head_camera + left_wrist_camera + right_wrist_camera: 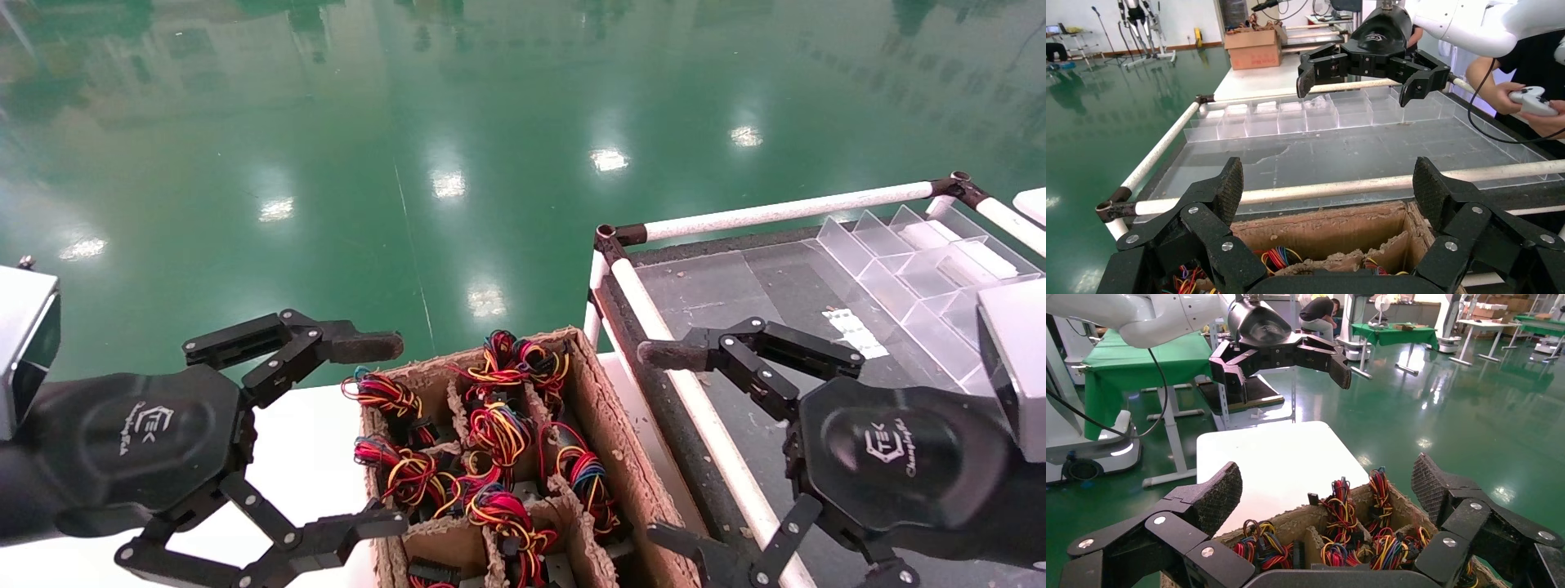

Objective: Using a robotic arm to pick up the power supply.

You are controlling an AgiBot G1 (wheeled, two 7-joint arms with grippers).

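A worn cardboard box (609, 425) with dividers holds several power supplies. Their bunches of red, yellow, blue and black wires (498, 429) show; the grey bodies sit partly hidden down in the cells. My left gripper (380, 433) hangs open just left of the box, its fingers pointing at it. On the box's right side my right gripper (666, 449) is open too, over the rack's edge. In the left wrist view the open left gripper (1329, 193) faces the box (1321, 229). From the right wrist the open right gripper (1324, 490) looks over the wire bunches (1340, 502). Neither holds anything.
The box stands on a white table (310, 441). Right of it is a rack with white tube rails (645, 302) and a grey shelf carrying a clear plastic divider tray (907, 261). Green floor lies beyond. A person with a controller (1529, 98) stands behind the rack.
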